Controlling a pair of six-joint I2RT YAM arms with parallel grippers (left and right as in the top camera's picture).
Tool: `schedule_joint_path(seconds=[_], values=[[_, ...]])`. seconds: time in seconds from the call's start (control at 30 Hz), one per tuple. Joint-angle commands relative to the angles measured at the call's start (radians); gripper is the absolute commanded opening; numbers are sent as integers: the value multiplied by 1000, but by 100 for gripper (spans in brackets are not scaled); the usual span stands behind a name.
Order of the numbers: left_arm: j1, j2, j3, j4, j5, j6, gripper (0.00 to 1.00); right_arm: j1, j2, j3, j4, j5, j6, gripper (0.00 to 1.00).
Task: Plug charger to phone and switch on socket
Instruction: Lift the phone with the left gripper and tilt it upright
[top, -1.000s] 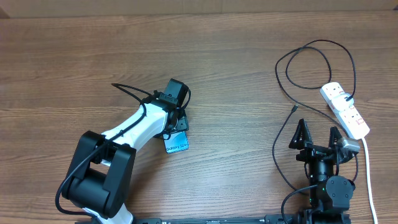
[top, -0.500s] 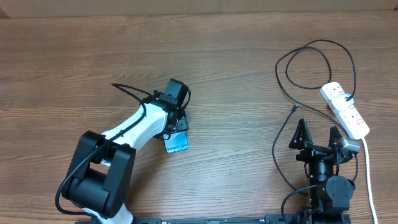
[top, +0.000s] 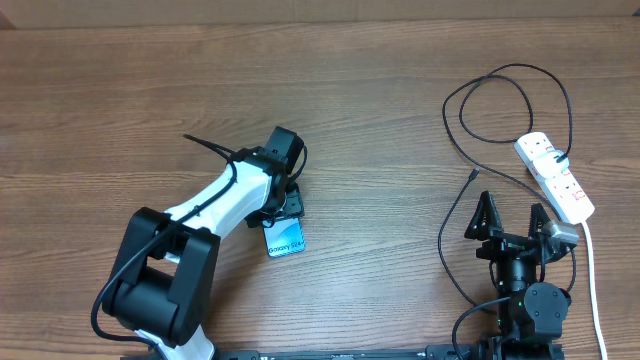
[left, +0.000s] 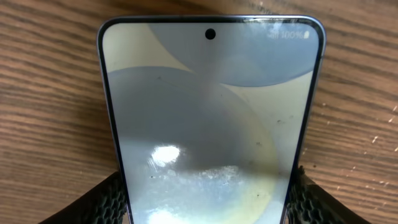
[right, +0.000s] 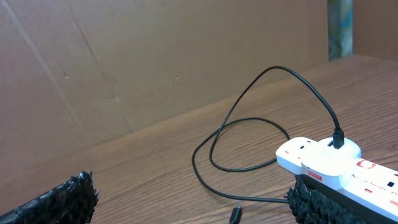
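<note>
Black-edged phone (top: 285, 240) lay left of centre, left gripper (top: 284, 207) clamped on its long edges. Right gripper (top: 512, 220) stood wide open and empty, lower right. Charger (right: 336, 138) sat plugged into socket (top: 556, 180), its tip lying free. Phone connection and switching on remained.

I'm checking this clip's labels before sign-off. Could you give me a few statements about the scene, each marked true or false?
1. The left gripper grips the phone by its side edges. True.
2. The charger is plugged into the socket. True.
3. The charger's connector tip sits in the phone. False: it lies loose on the table, near the right gripper.
4. The right gripper is shut on the cable. False: it is open and empty.
</note>
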Motion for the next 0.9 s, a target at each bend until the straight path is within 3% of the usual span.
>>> schedule_joint_path(seconds=[0.0,0.5,0.87], values=[[0,12,60,-24,23,-5,52,2,-12,-10,4,-6,-14,100],[1,12,227,-221,25,2,51,2,-12,-10,4,-6,-14,100],[80,12,399,-415,228,52,50,2,-12,-10,4,-6,-14,100]])
